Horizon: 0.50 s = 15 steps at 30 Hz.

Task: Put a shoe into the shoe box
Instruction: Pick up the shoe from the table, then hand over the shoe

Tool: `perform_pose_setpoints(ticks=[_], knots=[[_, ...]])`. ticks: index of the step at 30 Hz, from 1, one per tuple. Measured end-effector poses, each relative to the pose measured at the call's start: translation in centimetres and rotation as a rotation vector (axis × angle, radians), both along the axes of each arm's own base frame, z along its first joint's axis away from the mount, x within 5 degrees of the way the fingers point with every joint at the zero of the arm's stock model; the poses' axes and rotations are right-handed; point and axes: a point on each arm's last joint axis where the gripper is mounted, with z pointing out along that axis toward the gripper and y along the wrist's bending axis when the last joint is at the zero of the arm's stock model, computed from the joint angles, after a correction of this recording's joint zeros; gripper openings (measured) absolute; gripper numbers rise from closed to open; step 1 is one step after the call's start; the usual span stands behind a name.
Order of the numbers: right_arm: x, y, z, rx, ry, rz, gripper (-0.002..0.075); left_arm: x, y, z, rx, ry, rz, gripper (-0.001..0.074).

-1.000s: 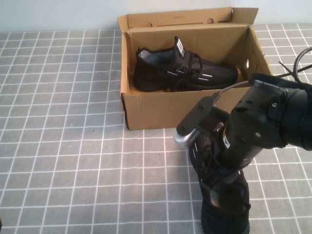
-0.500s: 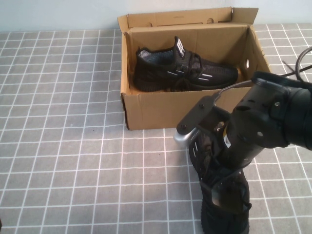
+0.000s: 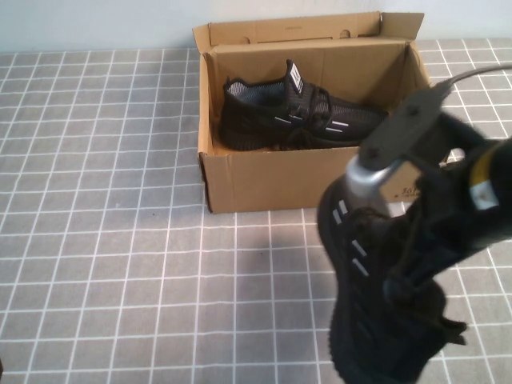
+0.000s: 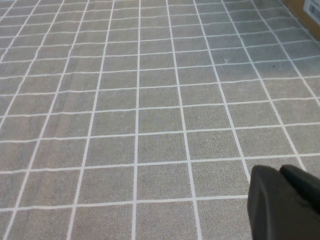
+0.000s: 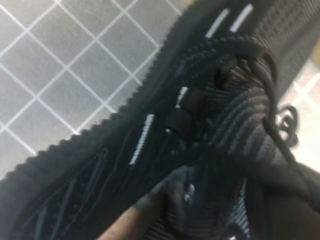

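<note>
The shoe (image 3: 376, 280), a black knit sneaker with short white side stripes, hangs off the table at the front right, in front of the shoe box. My right gripper (image 3: 420, 256) is shut on its upper part, near the laces. In the right wrist view the shoe (image 5: 150, 125) fills the frame and the right gripper (image 5: 235, 200) is buried in it. The brown cardboard shoe box (image 3: 264, 180) stands open at the back centre. My left gripper (image 4: 280, 172) is shut and empty over bare table, far from the shoe.
The matching twin sneaker (image 3: 304, 120) lies inside the box, its toe pointing right. The box's back flap (image 3: 296, 30) stands up. Grey tiled table (image 3: 104, 200) spreads to the left and front. A cable (image 3: 480, 112) on my right arm arches up right of the box.
My right arm has risen with the shoe, lifting it off the table and up towards the box. The box and the sneaker in it have not moved.
</note>
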Motion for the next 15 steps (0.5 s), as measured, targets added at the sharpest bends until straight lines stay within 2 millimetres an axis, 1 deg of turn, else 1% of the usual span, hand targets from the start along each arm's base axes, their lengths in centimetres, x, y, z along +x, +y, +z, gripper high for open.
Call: perform_pose_setpoints(ticks=[5, 8, 11, 15], knots=[[-1.7, -1.7, 2.4, 0.041, -0.065, 0.023, -0.0003, 0.0, 0.0, 0.0, 0.000, 0.000, 0.000, -0.0001], [-2.3, -2.3, 3.3, 0.061, -0.101, 0.037, -0.0003, 0.0, 0.0, 0.0, 0.000, 0.000, 0.000, -0.0001], [-2.6, -2.6, 3.7, 0.064, -0.125, 0.057, -0.0003, 0.0, 0.0, 0.0, 0.000, 0.000, 0.000, -0.0001], [-2.5, -2.5, 3.8, 0.065, -0.143, 0.084, -0.0003, 0.0, 0.0, 0.0, 0.000, 0.000, 0.000, -0.0001]])
